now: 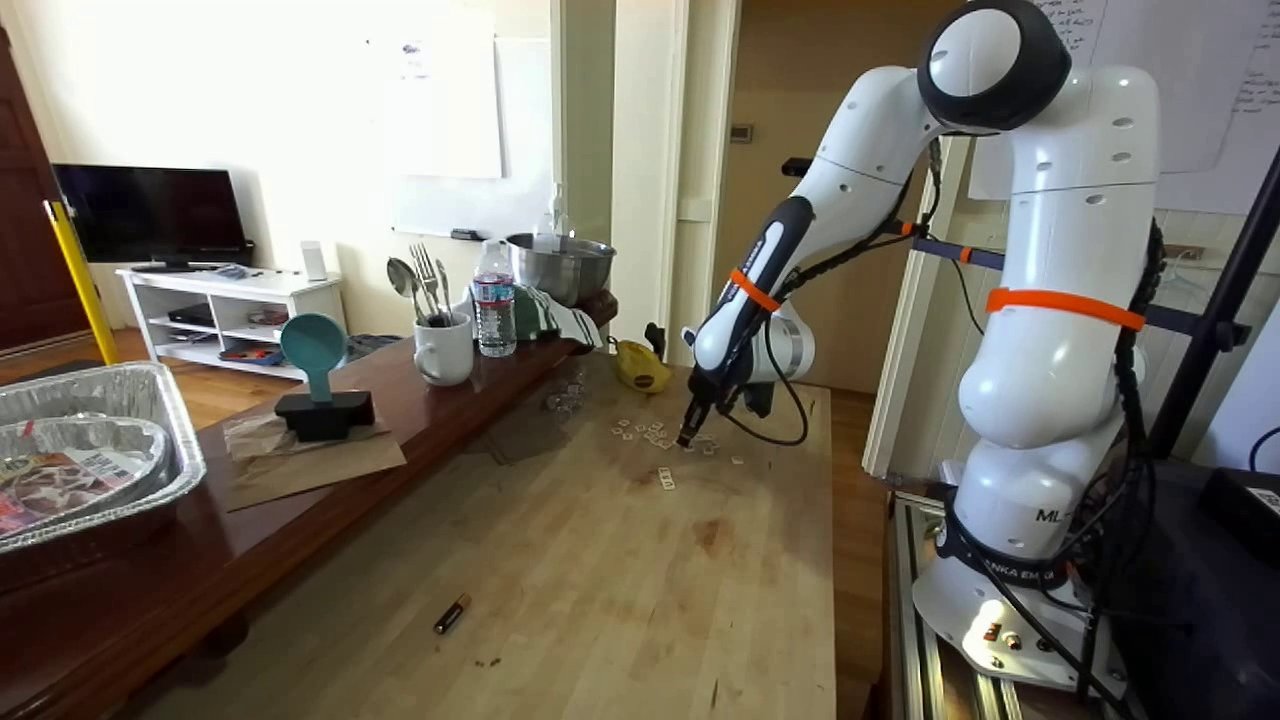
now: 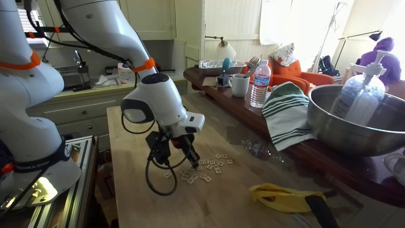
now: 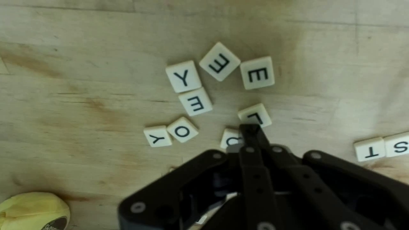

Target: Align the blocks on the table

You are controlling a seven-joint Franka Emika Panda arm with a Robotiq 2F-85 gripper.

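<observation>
Wooden table (image 1: 600,590), lower centre of the frame in an exterior view; battery (image 1: 452,613) lying on it, lower left. Wrist view: letter tiles (image 3: 195,101) mid-frame; T tile (image 3: 369,149) touching S tile (image 3: 397,145) at right edge. Gripper (image 3: 255,131) at lower centre, jaws together, partly hiding L tile (image 3: 255,111).

The light-brown worktop (image 1: 600,570) is grained (with darker blotches), the end effector (image 1: 686,438) black, the tiles (image 3: 183,77) cream, lettered in black, the towel (image 2: 284,117) green-striped white.
</observation>
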